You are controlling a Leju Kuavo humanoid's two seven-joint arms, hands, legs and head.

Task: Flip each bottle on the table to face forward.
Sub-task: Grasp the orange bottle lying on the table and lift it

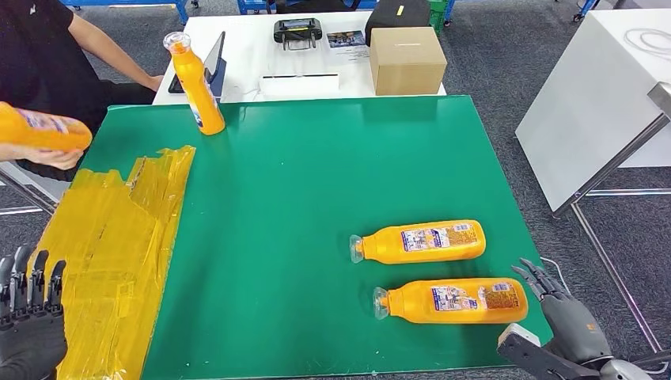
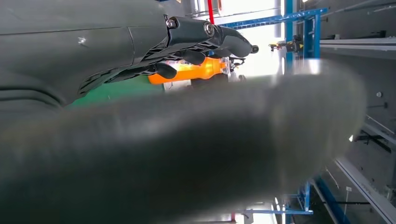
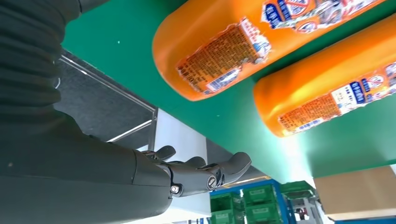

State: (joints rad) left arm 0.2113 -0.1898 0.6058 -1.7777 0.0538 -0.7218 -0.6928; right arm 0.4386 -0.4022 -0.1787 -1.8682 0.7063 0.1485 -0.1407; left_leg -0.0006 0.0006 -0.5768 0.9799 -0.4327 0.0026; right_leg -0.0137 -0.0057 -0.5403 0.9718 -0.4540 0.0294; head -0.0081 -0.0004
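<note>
Looks barely started: both lying bottles, the far bottle [image 1: 419, 241] and near bottle [image 1: 451, 301], sit label-up just beside the empty, spread-fingered right hand [image 1: 566, 321], left hand [image 1: 30, 317] also empty, fingers apart.

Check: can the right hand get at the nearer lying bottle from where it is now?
Probably yes. The right hand is open, just off the table corner beside the nearer bottle, at its base end. Nothing lies between them; the farther bottle is apart, behind it.
</note>
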